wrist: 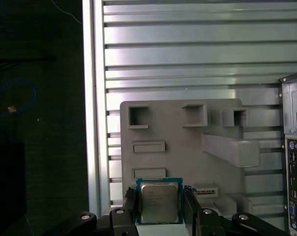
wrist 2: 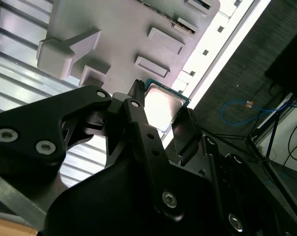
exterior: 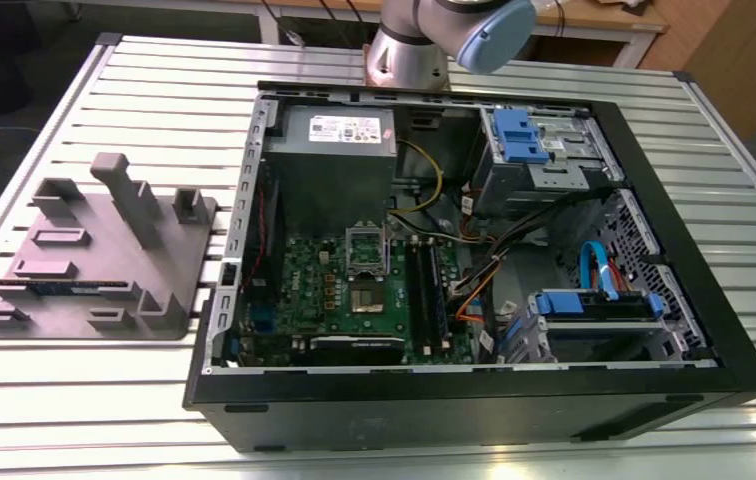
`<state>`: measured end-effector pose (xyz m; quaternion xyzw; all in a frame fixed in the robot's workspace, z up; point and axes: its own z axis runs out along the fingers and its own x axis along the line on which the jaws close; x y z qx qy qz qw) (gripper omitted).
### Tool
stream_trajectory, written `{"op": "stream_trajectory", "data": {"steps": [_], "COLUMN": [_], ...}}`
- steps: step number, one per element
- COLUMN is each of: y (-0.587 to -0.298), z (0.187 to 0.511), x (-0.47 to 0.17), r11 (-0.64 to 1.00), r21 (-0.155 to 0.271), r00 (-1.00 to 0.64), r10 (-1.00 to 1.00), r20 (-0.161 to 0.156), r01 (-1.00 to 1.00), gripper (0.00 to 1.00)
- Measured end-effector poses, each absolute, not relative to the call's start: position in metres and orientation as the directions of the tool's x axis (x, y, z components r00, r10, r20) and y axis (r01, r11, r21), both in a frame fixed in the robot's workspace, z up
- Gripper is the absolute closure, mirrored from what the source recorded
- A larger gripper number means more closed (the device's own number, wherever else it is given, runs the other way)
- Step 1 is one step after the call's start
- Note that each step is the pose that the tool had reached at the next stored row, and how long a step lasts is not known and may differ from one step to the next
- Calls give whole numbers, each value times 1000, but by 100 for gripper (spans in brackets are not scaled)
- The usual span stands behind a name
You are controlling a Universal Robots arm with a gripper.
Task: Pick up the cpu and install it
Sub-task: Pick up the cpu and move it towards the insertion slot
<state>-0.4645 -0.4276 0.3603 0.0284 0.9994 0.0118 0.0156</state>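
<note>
The cpu (wrist: pixel 159 200) (wrist 2: pixel 163 105) is a small square chip with a silvery top and a greenish rim. It sits between the two black fingers of my gripper (wrist: pixel 160 206) (wrist 2: pixel 161 116), which is shut on its opposite edges. In both wrist views the chip hangs in the air over the grey holder tray (wrist: pixel 178 142) (wrist 2: pixel 114 34). In the exterior view the motherboard (exterior: pixel 318 270) lies inside the open computer case (exterior: pixel 485 390). Its socket (exterior: pixel 367 300) is uncovered, and the metal frame (exterior: pixel 366 248) is flipped up beside it.
The grey tray (exterior: pixel 85 260) with raised blocks and slots stands on the slatted metal table (exterior: pixel 125 120), at the exterior view's left of the case. A long green-blue stick (exterior: pixel 65 287) lies in it. The table's edge (wrist: pixel 92 98) and the case's rear (wrist: pixel 296 147) flank the tray.
</note>
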Motion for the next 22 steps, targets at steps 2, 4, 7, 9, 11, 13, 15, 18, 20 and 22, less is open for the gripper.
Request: {"op": "stream_trajectory", "data": {"steps": [2, 4, 7, 9, 11, 13, 15, 18, 20, 22], "y": [-428, -428, -428, -428, -428, -428, -428, -428, -428, -428], "z": [361, 362, 363, 364, 364, 365, 365, 367, 367, 368], "x": [-465, -465, -465, -465, -465, -465, -465, -465, -465, -465], "r11": [998, 998, 998, 998, 998, 998, 998, 998, 998, 998], "r21": [25, 25, 25, 25, 25, 25, 25, 24, 24, 24], "r00": [-998, -998, -998, -998, -998, -998, -998, -998, -998, -998], "r10": [57, 57, 57, 57, 57, 57, 57, 57, 57, 57], "r20": [-31, -30, -31, -31, -30, -31, -30, -30, -30, -30], "r01": [56, 56, 56, 56, 56, 56, 56, 56, 56, 56], "gripper": [53, 53, 53, 53, 53, 53, 53, 53, 53, 53]}}
